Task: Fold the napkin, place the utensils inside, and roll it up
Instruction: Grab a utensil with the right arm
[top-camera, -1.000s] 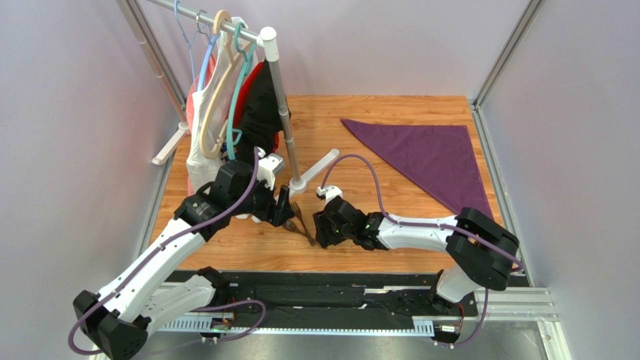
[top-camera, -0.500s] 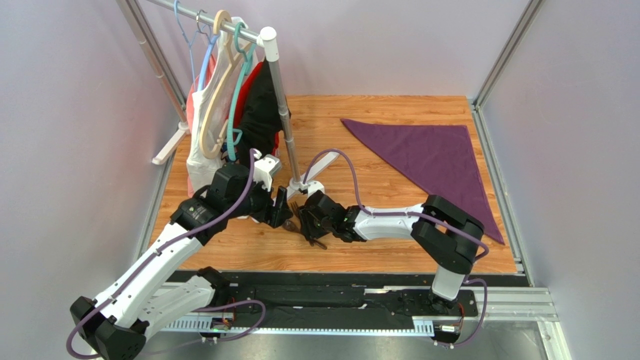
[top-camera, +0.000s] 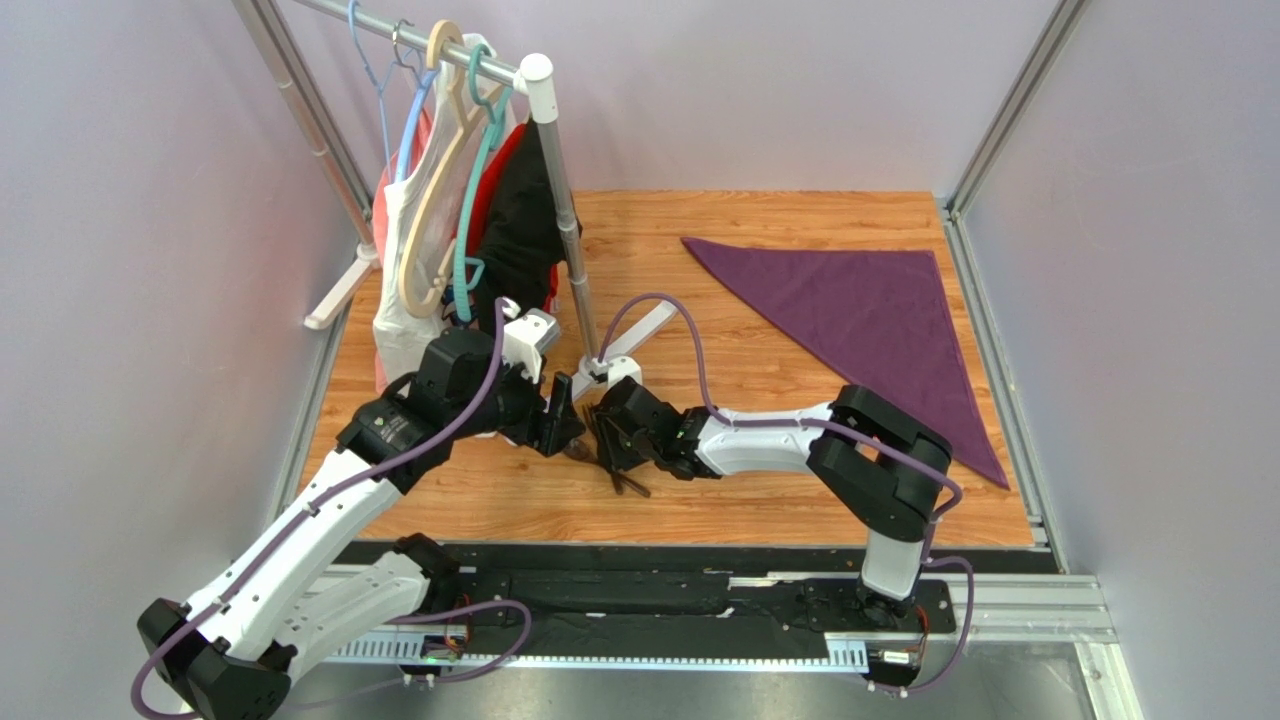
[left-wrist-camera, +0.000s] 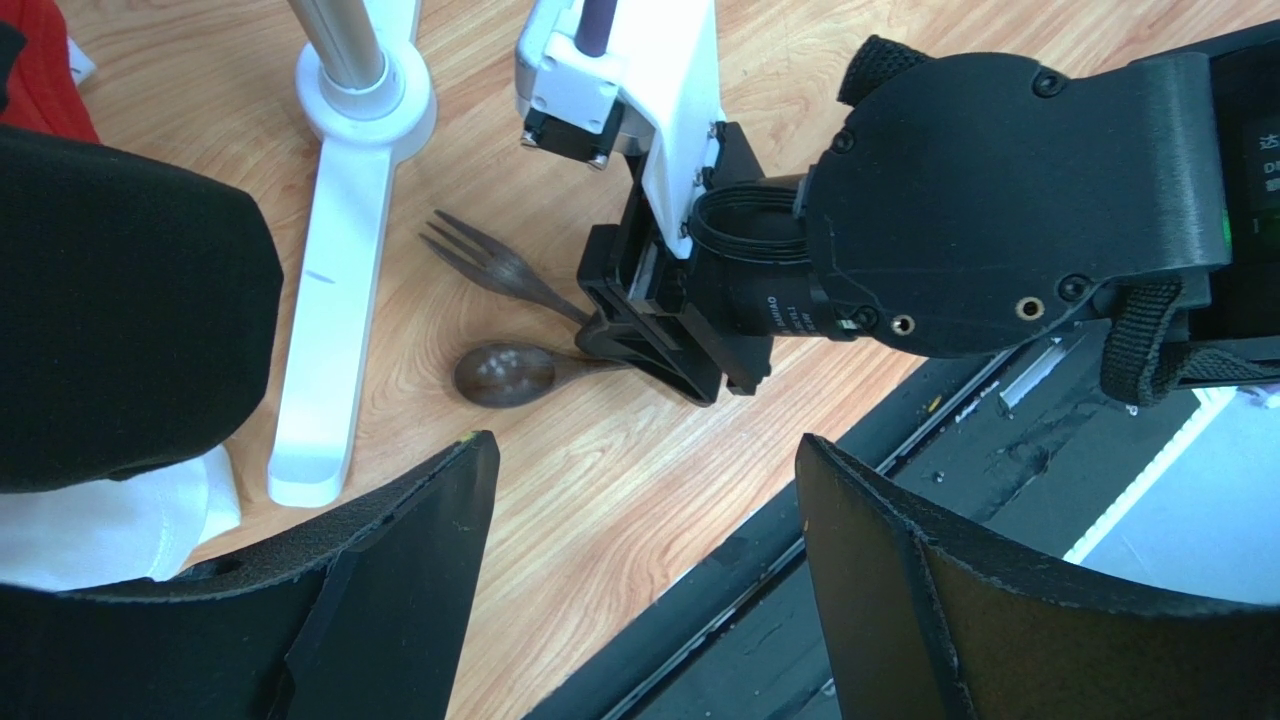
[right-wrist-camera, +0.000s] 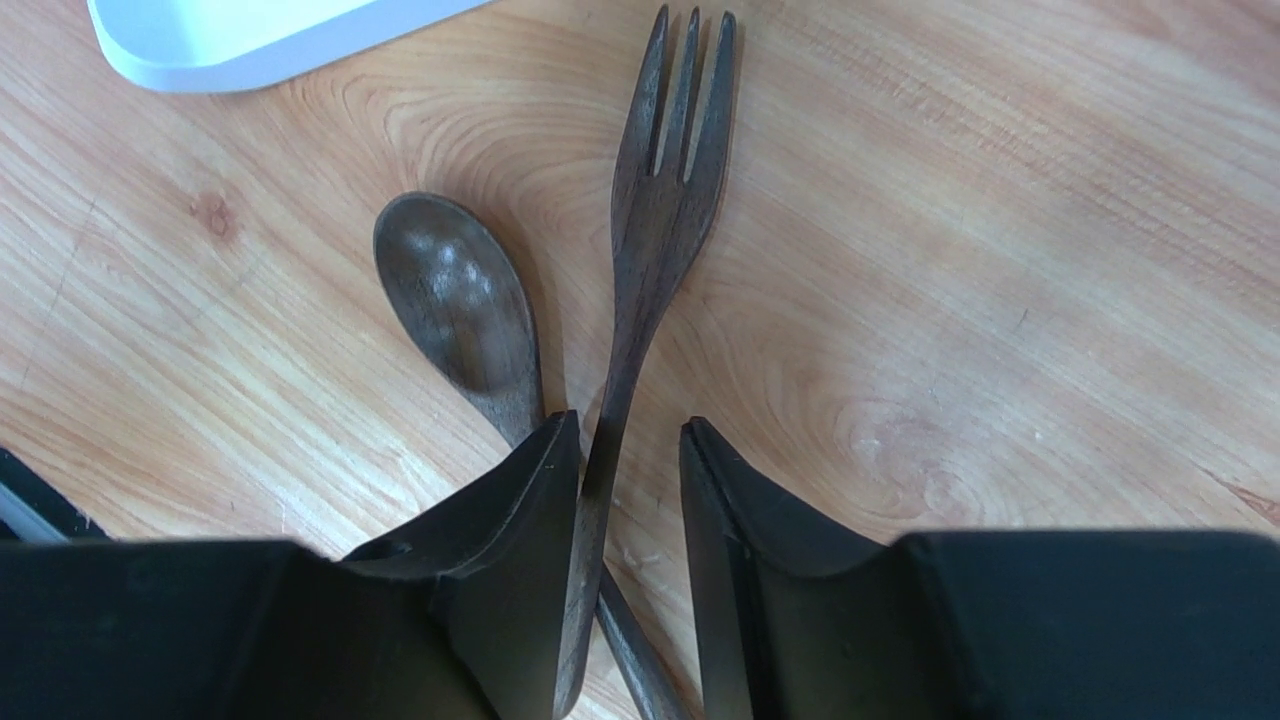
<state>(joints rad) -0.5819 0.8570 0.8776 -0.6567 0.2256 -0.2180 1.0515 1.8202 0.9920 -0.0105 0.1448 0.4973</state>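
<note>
The purple napkin (top-camera: 872, 315) lies folded into a triangle at the back right of the wooden table. A dark wooden fork (right-wrist-camera: 661, 195) and spoon (right-wrist-camera: 455, 300) lie crossed on the table beside the rack's white foot. My right gripper (right-wrist-camera: 628, 435) straddles the fork's handle, low over the table. The handle rests against the left finger, and a gap shows on the other side. The spoon's handle passes under that left finger. My left gripper (left-wrist-camera: 646, 450) hovers wide open just left of the utensils, holding nothing. From the left wrist, the fork (left-wrist-camera: 496, 267) and spoon (left-wrist-camera: 504, 374) show beyond the right gripper (left-wrist-camera: 661, 338).
A clothes rack's pole (top-camera: 564, 210) and white foot (top-camera: 624, 338) stand just behind the utensils. Garments on hangers (top-camera: 451, 225) hang at the back left. A black rail (top-camera: 646, 578) runs along the near table edge, with grey frame posts at the sides.
My right arm has reached left to the utensils and its jaws have narrowed around the fork's handle. The left gripper has shifted slightly and stays open.
</note>
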